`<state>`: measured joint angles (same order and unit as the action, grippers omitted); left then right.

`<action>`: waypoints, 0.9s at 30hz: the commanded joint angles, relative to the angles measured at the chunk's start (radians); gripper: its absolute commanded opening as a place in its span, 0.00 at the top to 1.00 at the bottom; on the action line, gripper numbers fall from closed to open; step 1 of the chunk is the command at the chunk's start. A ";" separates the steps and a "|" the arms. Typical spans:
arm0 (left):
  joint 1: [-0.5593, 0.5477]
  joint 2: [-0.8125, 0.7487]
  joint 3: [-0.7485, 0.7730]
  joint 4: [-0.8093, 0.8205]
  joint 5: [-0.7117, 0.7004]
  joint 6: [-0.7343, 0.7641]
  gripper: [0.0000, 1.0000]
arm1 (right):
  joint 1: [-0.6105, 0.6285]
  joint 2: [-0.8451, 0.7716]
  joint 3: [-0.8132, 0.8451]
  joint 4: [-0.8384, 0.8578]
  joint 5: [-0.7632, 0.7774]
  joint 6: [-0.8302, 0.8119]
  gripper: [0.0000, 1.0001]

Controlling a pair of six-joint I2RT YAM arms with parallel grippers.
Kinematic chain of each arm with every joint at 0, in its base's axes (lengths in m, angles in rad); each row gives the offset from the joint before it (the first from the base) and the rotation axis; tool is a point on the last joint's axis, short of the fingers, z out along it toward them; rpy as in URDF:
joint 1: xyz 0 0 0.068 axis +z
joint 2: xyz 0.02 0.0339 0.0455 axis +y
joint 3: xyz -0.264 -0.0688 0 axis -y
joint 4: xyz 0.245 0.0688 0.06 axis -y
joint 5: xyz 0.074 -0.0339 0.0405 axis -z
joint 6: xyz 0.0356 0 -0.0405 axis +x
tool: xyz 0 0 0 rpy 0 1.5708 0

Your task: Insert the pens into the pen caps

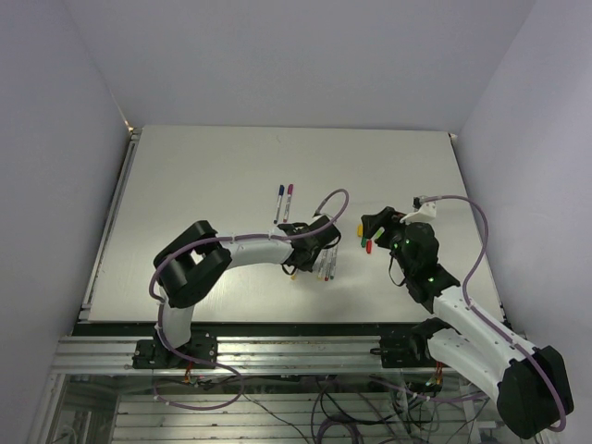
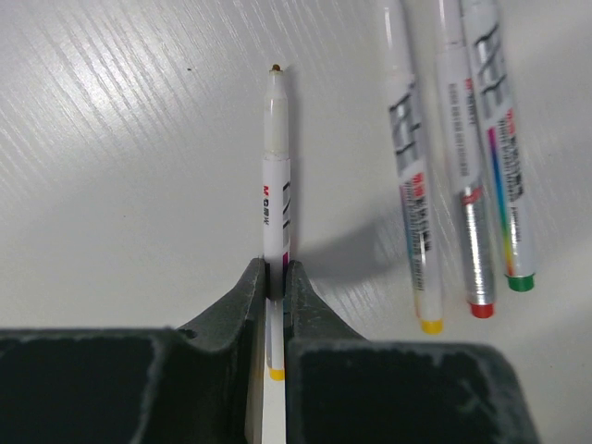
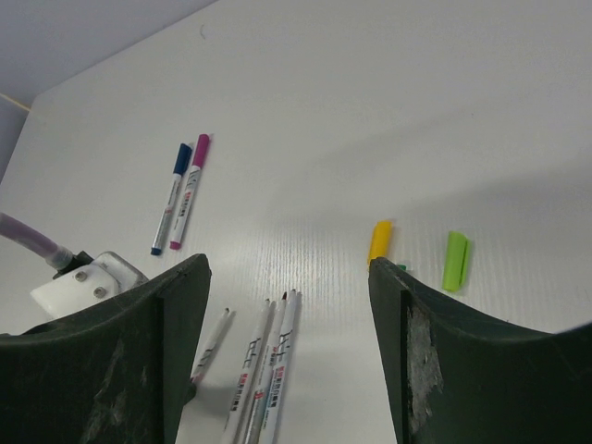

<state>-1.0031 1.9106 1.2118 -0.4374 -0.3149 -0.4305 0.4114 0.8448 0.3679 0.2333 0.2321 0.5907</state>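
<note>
- We take the row of three uncapped pens (image 2: 465, 185) on the table (image 1: 185, 185) as our landmark.
- Just left of the row and parallel to it, a fourth uncapped pen (image 2: 276, 185) is pinched between the fingers of the left gripper (image 2: 275, 277).
- Behind the row and slightly left, well apart from it, we see two capped pens (image 3: 191, 180) lying side by side.
- Right of the row, a pen cap (image 3: 380, 240) and a second pen cap (image 3: 454, 259) lie near each other, not touching.
- The right gripper (image 3: 289, 268) hangs right of the row, jaws apart, by those caps.

Between the spread fingers (image 3: 120, 370) lie several uncapped pens (image 3: 268, 363).
</note>
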 commanded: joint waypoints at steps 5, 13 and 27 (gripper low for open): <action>0.047 0.082 -0.057 -0.067 -0.040 -0.007 0.93 | -0.003 0.020 -0.007 0.003 -0.011 -0.007 0.31; 0.075 0.036 -0.023 0.013 -0.029 0.008 0.93 | -0.003 0.111 0.045 -0.053 -0.003 -0.027 0.34; 0.094 -0.067 0.018 0.141 -0.065 0.086 0.93 | -0.005 0.345 0.222 -0.169 0.027 -0.086 0.63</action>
<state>-0.9268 1.9064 1.2118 -0.3550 -0.3386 -0.3771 0.4114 1.1156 0.5091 0.1303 0.2298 0.5297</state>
